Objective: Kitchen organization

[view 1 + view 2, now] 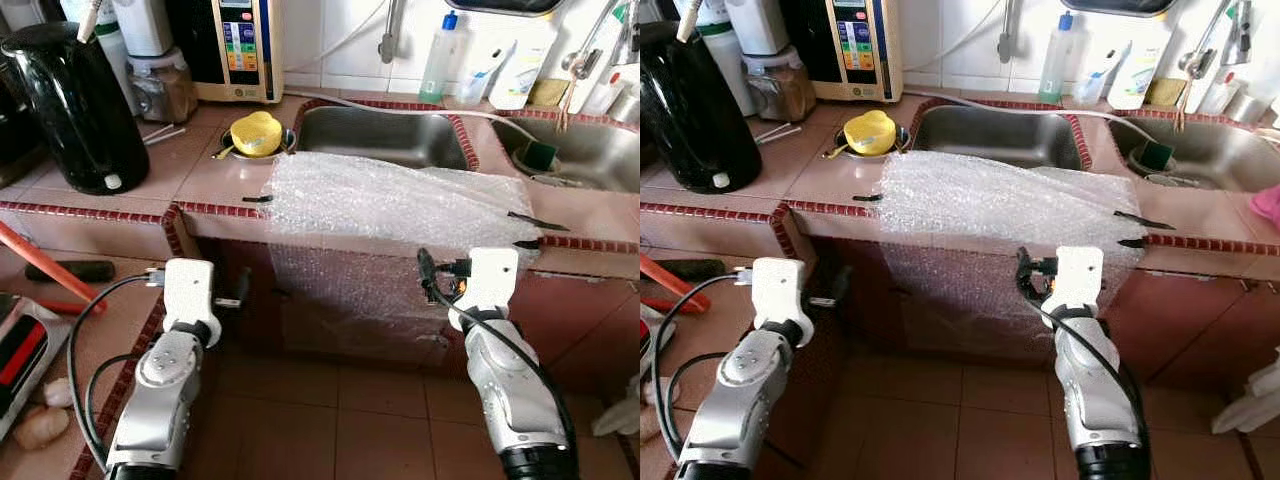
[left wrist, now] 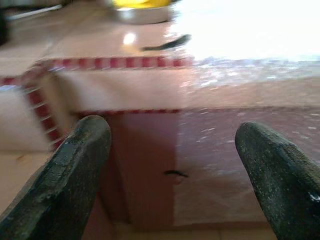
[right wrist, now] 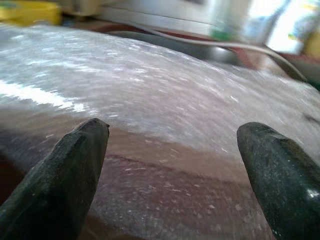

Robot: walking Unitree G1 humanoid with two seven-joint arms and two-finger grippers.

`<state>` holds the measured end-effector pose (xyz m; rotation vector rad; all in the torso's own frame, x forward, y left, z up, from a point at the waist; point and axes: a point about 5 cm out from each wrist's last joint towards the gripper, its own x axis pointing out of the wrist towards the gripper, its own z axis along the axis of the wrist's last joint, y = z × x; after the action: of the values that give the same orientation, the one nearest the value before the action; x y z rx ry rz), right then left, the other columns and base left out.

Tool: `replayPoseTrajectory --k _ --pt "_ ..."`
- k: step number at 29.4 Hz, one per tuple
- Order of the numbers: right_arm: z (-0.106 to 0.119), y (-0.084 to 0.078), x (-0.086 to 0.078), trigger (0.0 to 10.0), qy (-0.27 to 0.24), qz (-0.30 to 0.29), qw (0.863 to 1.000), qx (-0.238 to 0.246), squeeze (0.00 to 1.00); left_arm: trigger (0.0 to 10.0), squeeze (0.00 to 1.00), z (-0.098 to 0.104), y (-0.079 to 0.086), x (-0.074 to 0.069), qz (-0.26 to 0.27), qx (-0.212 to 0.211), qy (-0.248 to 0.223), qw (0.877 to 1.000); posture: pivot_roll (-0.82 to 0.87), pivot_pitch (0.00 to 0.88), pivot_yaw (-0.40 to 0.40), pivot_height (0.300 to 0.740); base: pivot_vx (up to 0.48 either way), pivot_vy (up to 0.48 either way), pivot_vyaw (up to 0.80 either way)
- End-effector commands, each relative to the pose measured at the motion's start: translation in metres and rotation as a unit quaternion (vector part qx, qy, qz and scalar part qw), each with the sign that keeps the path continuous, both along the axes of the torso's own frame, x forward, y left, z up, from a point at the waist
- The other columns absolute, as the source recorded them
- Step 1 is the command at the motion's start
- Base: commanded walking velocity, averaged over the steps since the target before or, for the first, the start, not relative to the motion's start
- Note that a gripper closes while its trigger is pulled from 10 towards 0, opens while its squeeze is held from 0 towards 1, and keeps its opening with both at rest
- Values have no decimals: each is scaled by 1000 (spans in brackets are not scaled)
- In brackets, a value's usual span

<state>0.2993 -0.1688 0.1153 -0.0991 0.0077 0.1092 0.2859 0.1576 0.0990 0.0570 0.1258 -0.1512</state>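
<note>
Head view: bubble wrap sheet (image 1: 390, 205) draped over the counter edge (image 1: 100, 213), taped down, beside the sink (image 1: 385, 135). Left wrist: left gripper (image 2: 172, 165) spread wide, empty. Right wrist: right gripper (image 3: 172, 160) gaping too. Looks like approach; next, close in and pinch the hanging wrap.

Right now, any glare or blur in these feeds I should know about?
Left wrist view: bubble wrap blown out to white up on the counter, whole frame soft. Right wrist view: sheet and background bottles blurred, fingers fairly sharp. Left eye view: fairly sharp, mild glare on the black kettle.
</note>
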Motion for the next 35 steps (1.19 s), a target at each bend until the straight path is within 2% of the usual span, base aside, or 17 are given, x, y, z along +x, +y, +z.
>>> replayPoseTrajectory --k 1,4,6,8,10,12,15,21,24,25,27,29,31,35 --pt "5 4 -3 10000 0 28 999 -17 0 10000 0 3 -6 3 -30 15 -11 999 76 0 10 740 0 0 0" --pt "7 4 -5 10000 -3 39 999 -27 0 10000 0 6 -11 5 -39 10 -19 999 80 0 -15 740 0 0 0" --pt "-2 6 -7 10000 20 16 1000 0 0 10000 0 9 -16 10 -43 5 -26 999 104 0 -65 740 0 0 -203" --pt "-5 11 -9 10000 27 14 1000 0 0 10000 0 10 -17 11 -47 7 -27 999 114 0 -75 740 0 0 -512" --pt "-5 13 -11 10000 28 15 999 -1 0 10000 0 10 -17 11 -48 9 -27 998 116 0 -75 740 0 0 -619" --pt "-9 27 -17 10000 38 38 999 9 0 10000 0 9 -17 10 -53 10 -29 998 110 0 -46 740 0 0 -387" --pt "-10 34 -22 10000 39 63 997 2 0 10000 0 2 -13 6 -47 4 -16 999 98 0 -22 740 0 0 0" --pt "-12 25 -17 10000 34 45 998 -1 0 10000 0 -3 -9 2 -45 9 -10 999 95 0 -24 740 0 0 0" --pt "-9 26 -12 10000 18 30 999 -2 0 10000 0 -2 -10 1 -44 13 -12 999 100 0 -32 740 0 0 0" --pt "-5 29 -4 10000 6 10 1000 13 0 10000 0 -1 -12 1 -51 35 -17 998 112 0 -40 740 0 0 0" --pt "0 32 1 10000 -6 -5 1000 21 0 10000 0 -1 -13 1 -55 43 -18 997 116 0 -38 740 0 0 0" --pt "8 33 6 10000 -36 -22 999 6 0 10000 0 -4 -14 0 -55 33 -8 998 120 0 -22 740 0 0 0" --pt "8 31 8 10000 -36 -39 998 19 0 10000 0 -4 -15 0 -61 37 -7 997 115 0 -2 740 0 0 0" --pt "2 19 7 10000 -38 -69 997 9 0 10000 0 -4 -17 5 -82 42 -1 996 106 0 48 740 0 0 0"
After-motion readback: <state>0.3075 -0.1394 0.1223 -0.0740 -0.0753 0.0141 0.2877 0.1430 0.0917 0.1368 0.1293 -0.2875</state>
